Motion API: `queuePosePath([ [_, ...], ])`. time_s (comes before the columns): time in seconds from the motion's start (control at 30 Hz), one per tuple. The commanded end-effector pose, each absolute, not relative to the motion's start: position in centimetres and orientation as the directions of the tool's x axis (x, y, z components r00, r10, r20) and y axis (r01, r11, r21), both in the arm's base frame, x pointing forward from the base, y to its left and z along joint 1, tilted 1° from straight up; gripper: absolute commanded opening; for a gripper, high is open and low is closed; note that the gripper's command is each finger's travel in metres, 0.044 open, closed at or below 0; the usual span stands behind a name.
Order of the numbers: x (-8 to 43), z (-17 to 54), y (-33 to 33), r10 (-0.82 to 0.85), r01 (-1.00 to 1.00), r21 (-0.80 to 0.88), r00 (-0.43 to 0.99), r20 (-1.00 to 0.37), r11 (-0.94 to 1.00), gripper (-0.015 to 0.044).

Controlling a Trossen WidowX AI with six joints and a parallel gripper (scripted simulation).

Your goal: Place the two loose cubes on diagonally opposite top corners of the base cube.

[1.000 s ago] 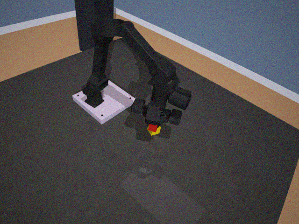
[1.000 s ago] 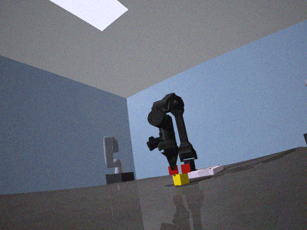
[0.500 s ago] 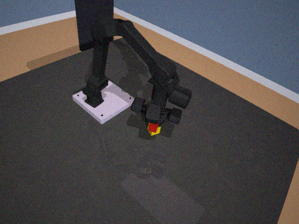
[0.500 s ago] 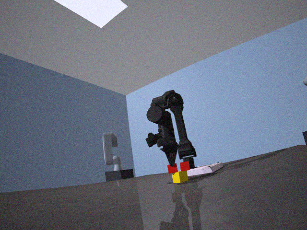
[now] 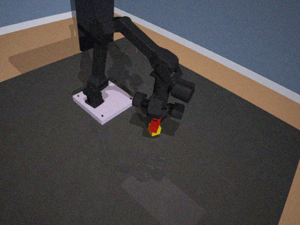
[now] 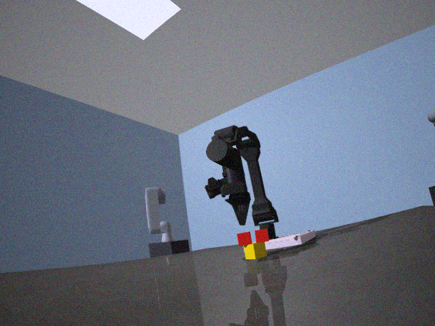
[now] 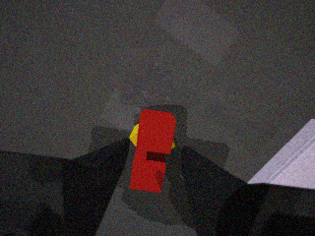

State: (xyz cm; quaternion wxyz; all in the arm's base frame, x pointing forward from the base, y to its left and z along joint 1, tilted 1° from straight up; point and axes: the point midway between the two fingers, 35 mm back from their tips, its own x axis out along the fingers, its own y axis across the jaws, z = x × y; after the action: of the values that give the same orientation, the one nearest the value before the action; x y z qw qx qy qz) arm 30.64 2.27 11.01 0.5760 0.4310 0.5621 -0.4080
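Below the raised gripper (image 5: 156, 118) (image 6: 242, 224) (image 7: 156, 147) in the top view, red shows over the yellow base cube (image 5: 157, 131) (image 6: 255, 250) (image 7: 134, 137), and the fingertips are mostly tucked behind the wrist; the white base plate (image 5: 113, 106) (image 6: 291, 240) (image 7: 295, 167) lies off to the left. Over to the exterior view, and what a help it is: two red cubes on the yellow one, the left cube (image 6: 244, 238) and the right cube (image 6: 262, 236), with a slot between them, and the fingers up above, clear of both. They're parted and grasping nothing, so the pair looks released, both reading near level, though the left one overhangs noticeably. Now the wrist view: the reds make one long strip running from near to far, between the dark fingers in the picture but below them, a dark break across it, yellow peeping out at either side. That's the relation that counts: cubes straight beneath the tips, so the single arm should go straight up, as any sideways drift low down could clip one. Placement looks done; only withdrawal seems left.
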Motion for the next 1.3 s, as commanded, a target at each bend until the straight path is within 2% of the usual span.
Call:
queuePosePath([
  [0.0, 30.7, 11.7, 2.3, 0.015, 0.954, 0.040, 0.037, -0.999, 0.296, 0.0205],
  [0.47, 30.6, 14.0, 2.2, 0.015, 0.954, 0.040, 0.037, -0.999, 0.296, 0.0205],
  [0.63, 30.5, 14.1, 2.5, 0.015, 0.955, 0.039, 0.036, -0.999, 0.295, 0.0336],
  [0.73, 30.2, 14.1, 6.0, 0.023, 0.954, 0.042, 0.037, -0.999, 0.297, 0.0400],
  [0.97, 27.0, 14.4, 15.7, 0.032, 0.954, 0.040, 0.032, -0.999, 0.296, 0.0400],
  [1.27, 26.6, 14.5, 16.5, 0.030, 0.955, 0.039, 0.032, -0.999, 0.294, 0.0400],
])
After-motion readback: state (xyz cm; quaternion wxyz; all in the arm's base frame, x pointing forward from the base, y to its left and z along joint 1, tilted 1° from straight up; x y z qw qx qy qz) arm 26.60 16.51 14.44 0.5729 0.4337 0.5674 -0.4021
